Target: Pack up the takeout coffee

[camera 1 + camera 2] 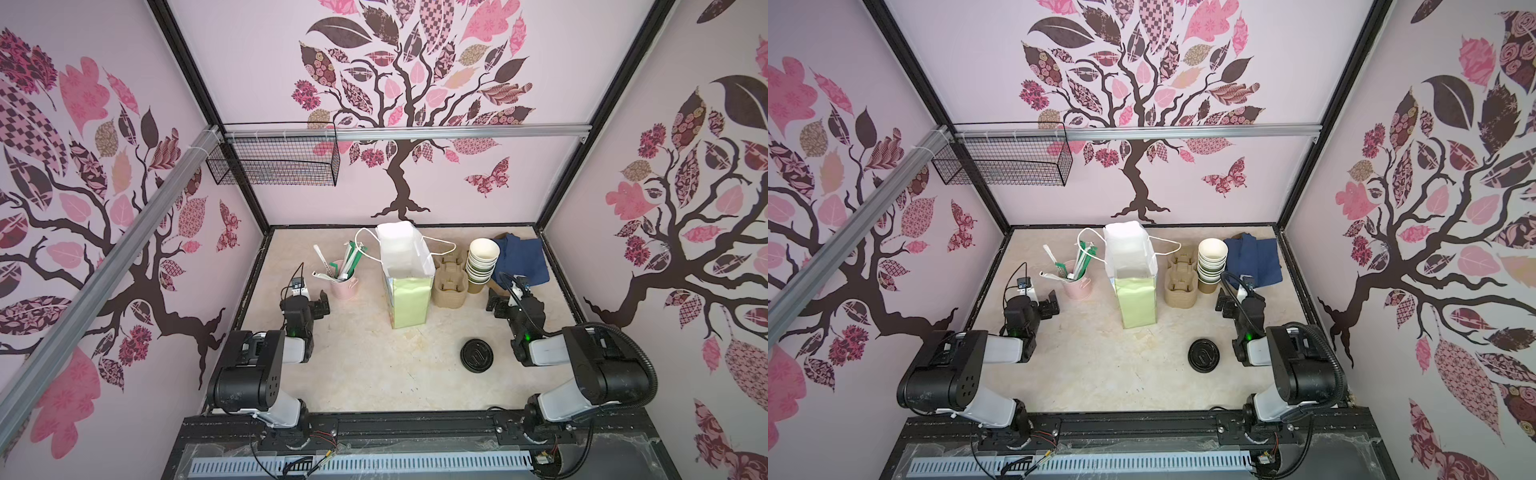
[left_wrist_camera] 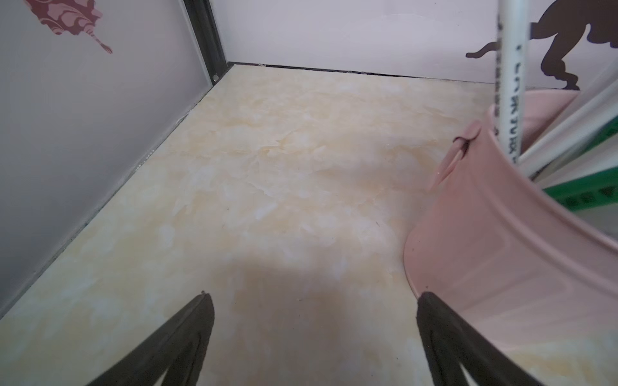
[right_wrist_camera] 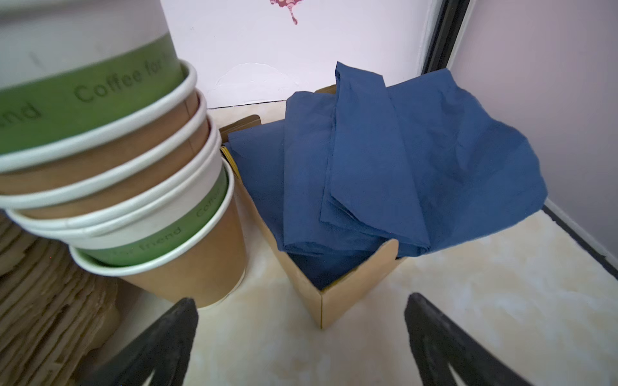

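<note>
Down front the arms (image 1: pixel 257 374) sit folded with a loose lid (image 1: pixel 476 354) flat on the table (image 1: pixel 353 374) between them, and both tools are slack: left gripper (image 2: pixel 314 297) spread wide and empty beside the bucket (image 2: pixel 501 250), right gripper (image 3: pixel 301 300) just as wide, empty, facing cups (image 3: pixel 133 200) and napkins (image 3: pixel 401 160). No lidded coffee shows anywhere; if it's packed, it's down inside the bag (image 1: pixel 409 299), and only the top views show that bag, never its floor. My read: either finished or not begun, so the next move calls for locating that cup before any reach.
</note>
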Controlling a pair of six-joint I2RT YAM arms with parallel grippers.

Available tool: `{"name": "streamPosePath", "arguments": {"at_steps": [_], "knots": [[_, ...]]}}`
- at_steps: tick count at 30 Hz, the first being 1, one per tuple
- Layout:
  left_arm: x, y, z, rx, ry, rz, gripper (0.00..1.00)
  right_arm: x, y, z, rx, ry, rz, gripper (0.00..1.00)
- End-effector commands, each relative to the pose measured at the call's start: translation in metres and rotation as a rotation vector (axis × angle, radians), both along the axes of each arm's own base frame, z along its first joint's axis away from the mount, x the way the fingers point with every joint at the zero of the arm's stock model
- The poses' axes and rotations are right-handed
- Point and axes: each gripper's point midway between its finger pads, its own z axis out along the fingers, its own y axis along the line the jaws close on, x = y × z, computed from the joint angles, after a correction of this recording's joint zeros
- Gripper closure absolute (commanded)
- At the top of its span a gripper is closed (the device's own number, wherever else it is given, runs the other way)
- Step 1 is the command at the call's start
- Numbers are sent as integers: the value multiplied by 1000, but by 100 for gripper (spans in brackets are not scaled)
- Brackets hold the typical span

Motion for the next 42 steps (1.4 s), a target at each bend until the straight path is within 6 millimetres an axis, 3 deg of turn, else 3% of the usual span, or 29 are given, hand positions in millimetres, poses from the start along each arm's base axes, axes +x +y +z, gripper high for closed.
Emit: {"name": "streamPosePath", "arguments": {"at_steps": [1, 31, 35, 39, 42], "knots": [[15, 4, 22, 19, -72, 12, 2, 11, 0, 17, 1, -68, -7, 0], [15, 4, 21, 13, -69, 8, 2, 10, 0, 18, 8, -70, -10, 0], [10, 10, 44, 15, -101, 42, 2, -12, -21, 52, 27, -171, -133, 0], [-12, 8, 78, 56, -91, 16, 2, -31, -33, 76, 146, -117, -233, 0], [-33, 8, 97, 55, -121, 20, 2, -52, -33, 79, 275, -7, -279, 0]]}}
